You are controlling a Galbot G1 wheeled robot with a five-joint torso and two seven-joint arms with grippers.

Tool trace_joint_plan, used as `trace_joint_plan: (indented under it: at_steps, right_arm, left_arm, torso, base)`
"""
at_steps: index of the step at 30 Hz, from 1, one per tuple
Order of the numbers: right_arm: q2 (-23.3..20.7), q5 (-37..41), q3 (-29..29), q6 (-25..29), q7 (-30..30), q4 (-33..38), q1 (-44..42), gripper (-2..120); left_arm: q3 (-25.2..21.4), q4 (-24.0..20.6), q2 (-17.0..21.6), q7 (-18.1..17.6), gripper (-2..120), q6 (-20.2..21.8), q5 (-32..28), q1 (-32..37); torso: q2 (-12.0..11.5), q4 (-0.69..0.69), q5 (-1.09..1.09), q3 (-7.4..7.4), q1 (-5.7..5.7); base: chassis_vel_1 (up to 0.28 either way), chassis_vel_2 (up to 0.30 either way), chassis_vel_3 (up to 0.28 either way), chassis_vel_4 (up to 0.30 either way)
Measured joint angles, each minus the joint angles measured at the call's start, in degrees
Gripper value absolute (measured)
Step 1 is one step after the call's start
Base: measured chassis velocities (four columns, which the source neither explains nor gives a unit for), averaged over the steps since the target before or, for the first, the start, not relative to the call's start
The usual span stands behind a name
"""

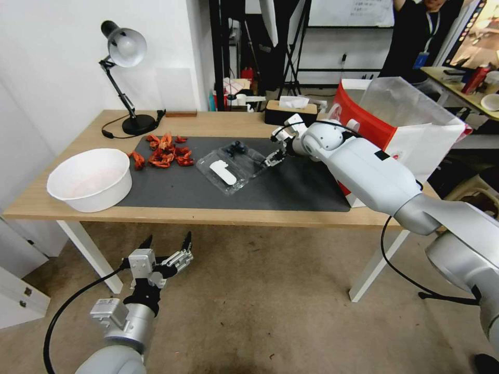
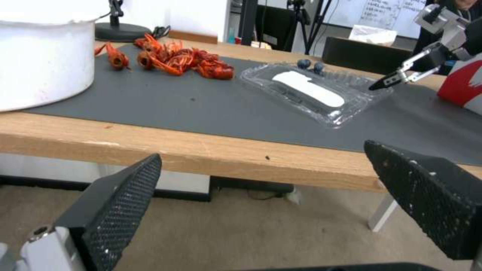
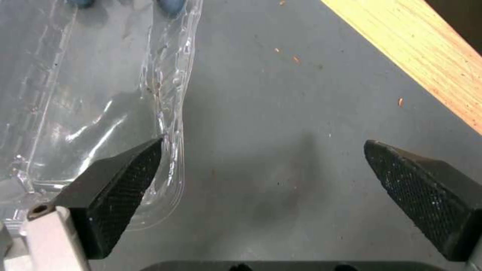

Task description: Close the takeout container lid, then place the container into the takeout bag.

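Hovering at the right edge of the takeout container (image 1: pixel 232 167), the right gripper (image 1: pixel 274 156) is held with jaws spread wide, one finger over the clear rim, probably to catch the lid (image 1: pixel 226 174). The container lies on the dark mat (image 1: pixel 291 189), the takeout bag (image 1: pixel 410 130) to its right. The lid's white label is blank. The left gripper (image 1: pixel 166 249) is parked low, fingers apart.

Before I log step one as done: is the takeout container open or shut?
Open. The takeout container lies spread flat on the mat, the labelled lid beside the berry half, and the open right gripper at its edge.
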Motion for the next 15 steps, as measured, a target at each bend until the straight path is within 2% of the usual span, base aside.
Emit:
trace_joint_plan:
  at_steps: [15]
  right_arm:
    - [-1.4,1.0,-2.4,0.0,1.2,3.2,-0.6,100]
  left_arm:
    - [-0.1,0.1,0.2,-0.4,100,-0.5,-0.3,-0.2]
  torso:
    - [0.0,0.01,0.00,0.00,0.00]
  base:
    - [0.000,0.000,0.000,0.000]
